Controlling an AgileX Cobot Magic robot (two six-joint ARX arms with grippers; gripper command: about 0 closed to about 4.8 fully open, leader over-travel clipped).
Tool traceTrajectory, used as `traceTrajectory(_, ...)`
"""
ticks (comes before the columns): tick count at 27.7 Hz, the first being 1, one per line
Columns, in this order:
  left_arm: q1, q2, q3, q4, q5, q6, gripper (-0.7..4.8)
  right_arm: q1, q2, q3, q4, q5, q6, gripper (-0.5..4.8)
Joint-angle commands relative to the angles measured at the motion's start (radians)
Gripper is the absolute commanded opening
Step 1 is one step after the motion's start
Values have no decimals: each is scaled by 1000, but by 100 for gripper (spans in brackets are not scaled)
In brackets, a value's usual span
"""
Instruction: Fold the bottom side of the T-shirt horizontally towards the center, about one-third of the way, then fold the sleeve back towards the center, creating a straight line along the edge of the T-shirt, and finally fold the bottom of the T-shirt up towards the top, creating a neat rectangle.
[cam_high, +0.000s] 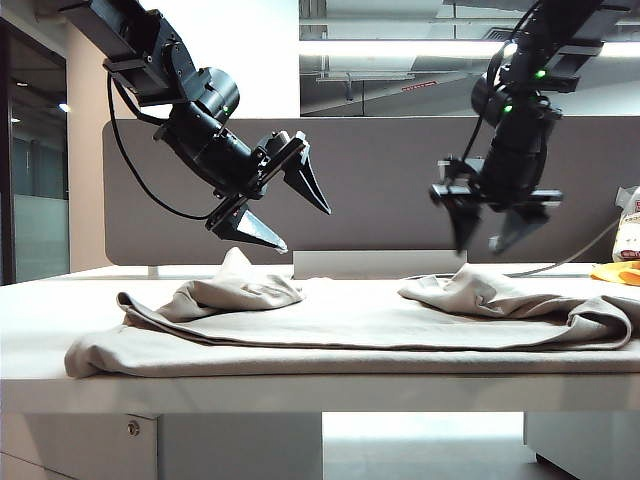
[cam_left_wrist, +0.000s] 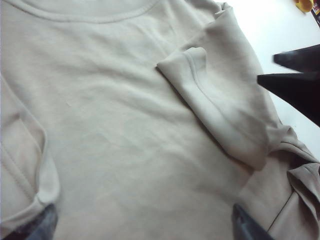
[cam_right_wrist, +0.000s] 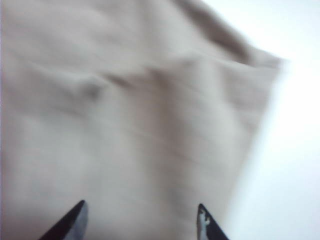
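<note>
The beige T-shirt (cam_high: 340, 330) lies spread across the white table, with rumpled humps of cloth at the back left and back right. In the left wrist view its neckline (cam_left_wrist: 95, 17) shows, and a sleeve (cam_left_wrist: 220, 105) with a stitched cuff lies folded over the body. My left gripper (cam_high: 306, 229) (cam_left_wrist: 142, 222) hangs open above the left hump with nothing between its fingers. Above the right hump my right gripper (cam_high: 481, 248) (cam_right_wrist: 141, 215) points down, open and empty, over blurred cloth near a straight edge (cam_right_wrist: 255, 145). I cannot tell which edge is the bottom of the T-shirt.
A yellow-orange item (cam_high: 618, 272) (cam_left_wrist: 304, 5) and a white bag (cam_high: 630, 225) sit at the table's far right. A grey partition (cam_high: 400, 180) stands behind the table. The right gripper's black fingers (cam_left_wrist: 300, 85) show in the left wrist view. White tabletop (cam_right_wrist: 290, 165) borders the cloth.
</note>
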Motion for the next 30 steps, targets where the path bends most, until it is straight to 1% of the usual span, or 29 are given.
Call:
traceTrajectory(1, 0, -8, 5, 5, -3, 8, 463, 13, -11, 5, 4, 129, -53, 275)
traceTrajectory(2, 0, -8, 5, -10, -8, 6, 463, 9, -11, 5, 4, 84, 13, 275)
traceTrajectory(5, 8, -9, 5, -73, -24, -4, 463, -6, -15, 5, -23, 0, 131, 275)
traceTrajectory(7, 23, -9, 5, -121, -26, -5, 462, -21, -16, 5, -45, -60, 167, 275)
traceTrajectory(11, 62, -28, 4, -204, -42, 66, 454, -57, -27, 3, -126, -68, 163, 275)
traceTrajectory(12, 77, -42, 4, -227, -48, 84, 452, -72, -31, 3, -140, -92, 166, 275)
traceTrajectory(13, 87, -55, 3, -243, -65, 103, 442, -76, -38, 3, -153, -94, 164, 275)
traceTrajectory(14, 87, -72, 2, -261, -95, 133, 416, -85, -48, 2, -164, -97, 166, 275)
traceTrajectory(15, 100, -102, 0, -280, -132, 169, 379, -95, -64, 2, -179, -100, 165, 275)
traceTrajectory(16, 103, -127, 0, -293, -153, 183, 370, -97, -79, 2, -185, -100, 166, 274)
traceTrajectory(20, 109, -228, 0, -317, -154, 185, 366, -98, -154, 0, -234, -100, 165, 274)
traceTrajectory(22, 108, -266, -1, -340, -163, 195, 332, -98, -200, -27, -256, -100, 165, 274)
traceTrajectory(25, 108, -286, -1, -372, -181, 213, 330, -100, -262, -86, -250, -99, 166, 273)
traceTrajectory(28, 108, -290, -3, -430, -188, 239, 328, -112, -363, -219, -201, -100, 173, 273)
traceTrajectory(30, 108, -327, -78, -388, -195, 246, 252, -129, -438, -331, -149, -103, 187, 273)
